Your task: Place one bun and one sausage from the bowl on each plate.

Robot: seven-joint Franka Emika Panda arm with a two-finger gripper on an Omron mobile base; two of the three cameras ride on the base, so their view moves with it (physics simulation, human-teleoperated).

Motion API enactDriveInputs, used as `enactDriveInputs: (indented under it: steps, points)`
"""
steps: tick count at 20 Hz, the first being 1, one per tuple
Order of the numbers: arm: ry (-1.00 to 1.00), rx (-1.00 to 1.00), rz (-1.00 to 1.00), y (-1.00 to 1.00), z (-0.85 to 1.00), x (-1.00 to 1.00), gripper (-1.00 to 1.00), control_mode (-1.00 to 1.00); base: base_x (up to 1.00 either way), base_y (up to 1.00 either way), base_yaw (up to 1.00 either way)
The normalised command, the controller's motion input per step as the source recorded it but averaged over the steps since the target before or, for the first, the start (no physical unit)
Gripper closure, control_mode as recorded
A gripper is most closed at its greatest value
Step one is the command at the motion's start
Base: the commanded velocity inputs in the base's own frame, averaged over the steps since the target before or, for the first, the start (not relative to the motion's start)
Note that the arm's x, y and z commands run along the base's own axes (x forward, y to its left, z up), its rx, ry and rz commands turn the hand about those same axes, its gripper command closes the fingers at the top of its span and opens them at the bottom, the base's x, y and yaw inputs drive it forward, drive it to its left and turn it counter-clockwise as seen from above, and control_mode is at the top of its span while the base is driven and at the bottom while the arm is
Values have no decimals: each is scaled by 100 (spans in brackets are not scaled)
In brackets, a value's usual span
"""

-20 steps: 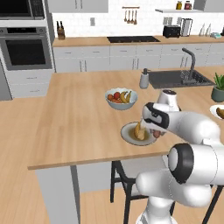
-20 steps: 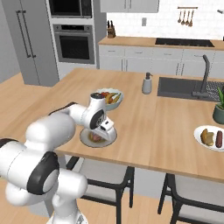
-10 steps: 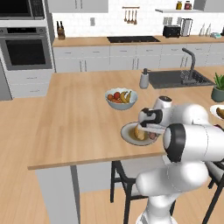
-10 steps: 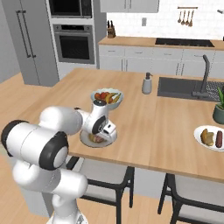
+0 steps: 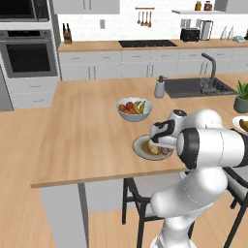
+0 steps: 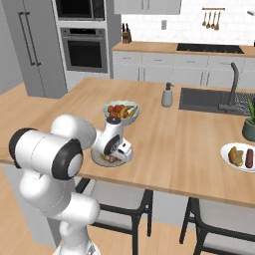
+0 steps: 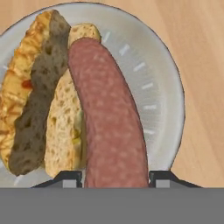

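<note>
Reddish-brown, the sausage (image 7: 111, 118) lies straight ahead of the gripper (image 7: 114, 178) in the hand view, and its long axis runs directly away from the hand, up the middle of the picture. Note that its near end sits between the two dark finger tips (image 7: 70, 178), one on each flank, so the jaws straddle the sausage across its width at a moderate opening. Judge this as a grip on the sausage or a release just under way; you cannot tell from these pictures whether the pads press on it or merely stand beside it. Observe the bun (image 7: 41, 96) lying alongside, touching the sausage on one flank and roughly parallel to it, both resting on the pale grey plate (image 7: 164, 83). In the base views, locate that plate (image 5: 141, 146) near the front edge of the wooden island (image 5: 87, 131), with the fruit bowl (image 5: 134, 108) just behind it. A second plate (image 6: 239, 158) at the far right already carries two items. Any withdrawal should therefore follow the sausage's long axis backward and upward, so that neither tip drags it sideways against the bun.
</note>
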Motion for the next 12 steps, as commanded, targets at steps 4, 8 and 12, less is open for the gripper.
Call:
enactDriveInputs:
  steps: [4,8,12]
  points:
    - [-5,0,0,3,4,14,-100,-100,0,0,0]
    - [-17,0,0,0,60,-20,-100,-100,0,0,0]
    - [-24,0,0,0,100,-68,-100,-100,0,0,0]
